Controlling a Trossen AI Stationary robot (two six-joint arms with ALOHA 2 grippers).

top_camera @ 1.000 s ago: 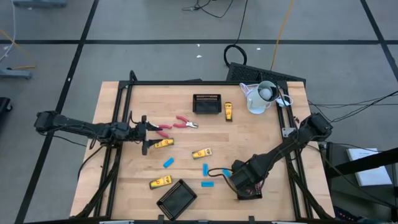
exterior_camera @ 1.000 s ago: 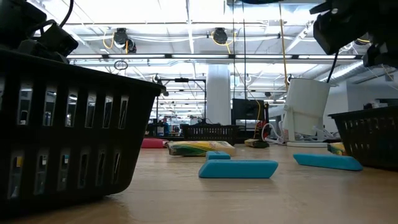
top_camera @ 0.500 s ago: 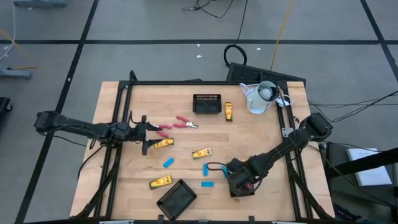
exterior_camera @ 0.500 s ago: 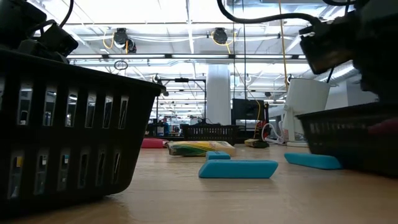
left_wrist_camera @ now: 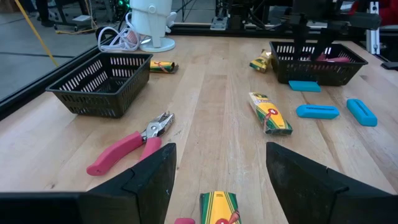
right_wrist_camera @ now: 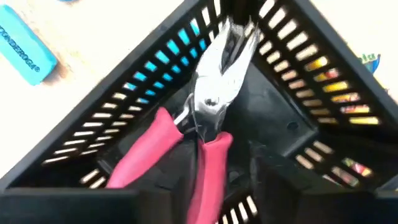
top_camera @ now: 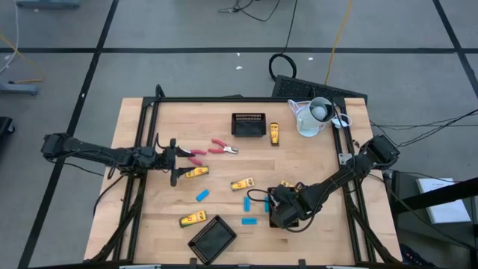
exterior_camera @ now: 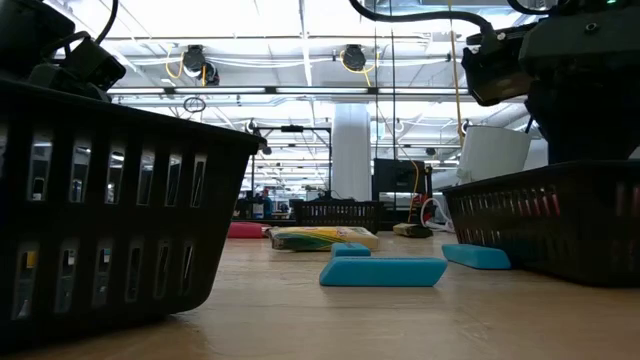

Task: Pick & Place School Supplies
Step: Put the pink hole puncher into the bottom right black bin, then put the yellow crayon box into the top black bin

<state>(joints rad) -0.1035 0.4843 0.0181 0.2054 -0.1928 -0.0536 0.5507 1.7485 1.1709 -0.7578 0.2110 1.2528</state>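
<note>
Over on the right, the right gripper [top_camera: 282,213] hangs low over a black rectangular mesh tray [right_wrist_camera: 298,93], and inside that tray lies a pink-handled, silver-nosed scissor-like tool [right_wrist_camera: 199,137]. Its fingers stand partly apart, but I cannot tell whether they touch the tool.

The left gripper [left_wrist_camera: 214,180] waits near the left side of the wooden table [top_camera: 299,161], fingers wide apart and holding nothing, with another pink-handled tool [left_wrist_camera: 127,146] and a yellow-and-black oblong block [left_wrist_camera: 219,208] just before it.

Supplies are scattered across the table: yellow-and-black blocks [top_camera: 242,184], bright-blue short pieces [top_camera: 202,195], and two more black mesh trays [top_camera: 249,124].

The risk I see is in the lift. If a finger snags a handle or the mesh wall as the arm rises, the tool could be flicked out or the light tray dragged into the blue piece [top_camera: 249,221] beside it.
</note>
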